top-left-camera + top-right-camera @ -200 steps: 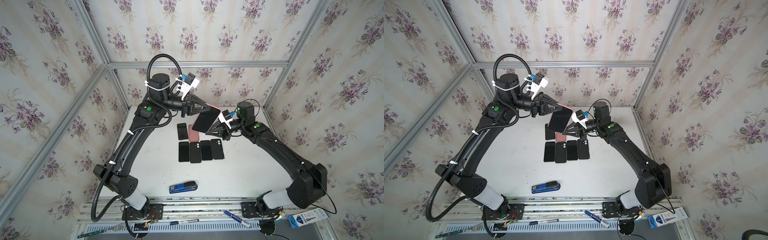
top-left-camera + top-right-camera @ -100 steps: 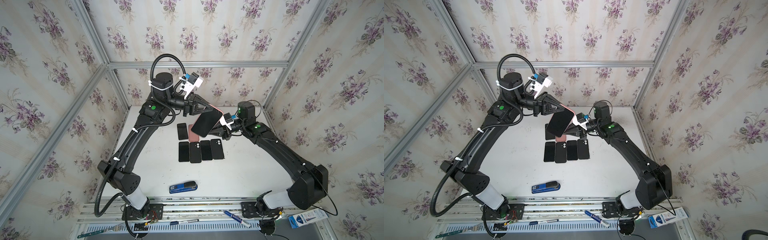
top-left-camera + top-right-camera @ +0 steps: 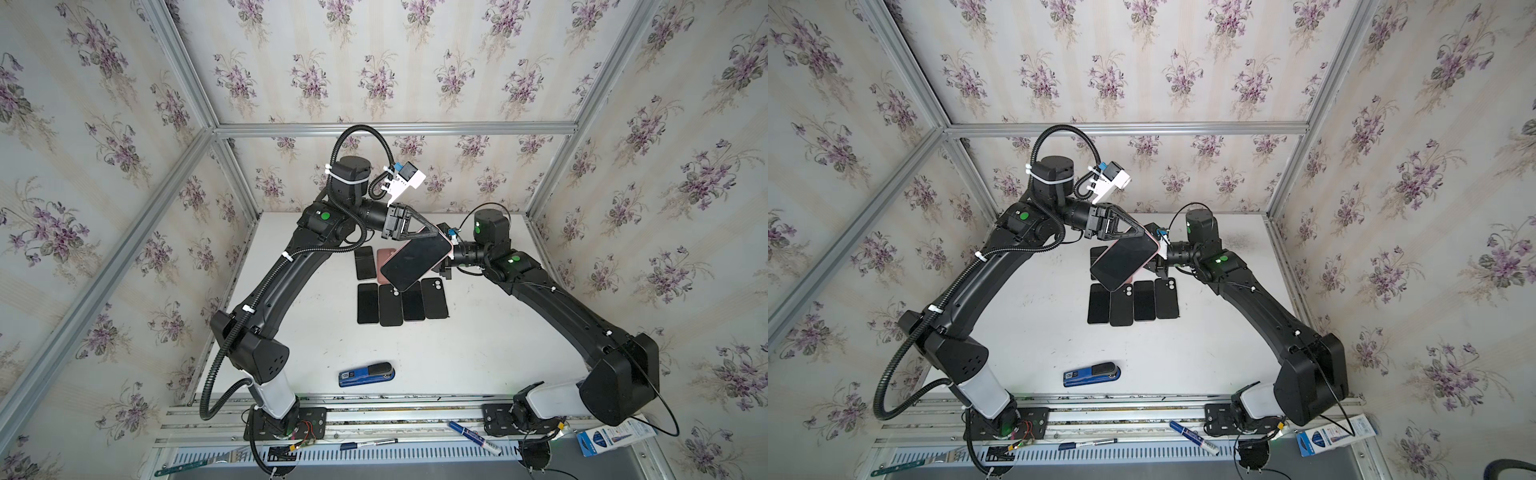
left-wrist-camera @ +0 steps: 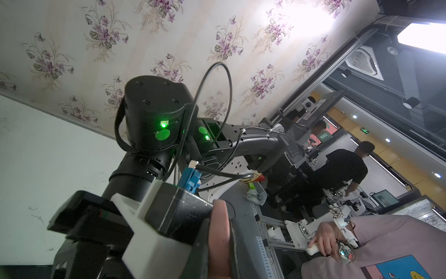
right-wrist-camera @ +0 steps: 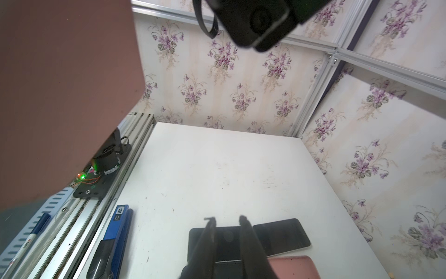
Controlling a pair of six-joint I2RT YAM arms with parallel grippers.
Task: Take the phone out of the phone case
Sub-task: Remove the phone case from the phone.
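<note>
A phone with its black screen up sits in a pink phone case and is held tilted in the air above the table's back middle. My left gripper is shut on the case's far upper corner. The pink edge shows pinched between its fingers in the left wrist view. My right gripper is just beyond the phone's right edge and lower, mostly hidden under it in both top views. Its jaws stand slightly apart with nothing between them. The phone hides part of the table below.
Several dark phones and cases lie in a row under the raised phone, with a pink case and another dark one behind them. A blue stapler lies near the front edge. Pens rest on the front rail.
The right gripper has gone from shut to slightly open and slid in under the phone's right edge. The left arm has carried the phone a little to the right.
</note>
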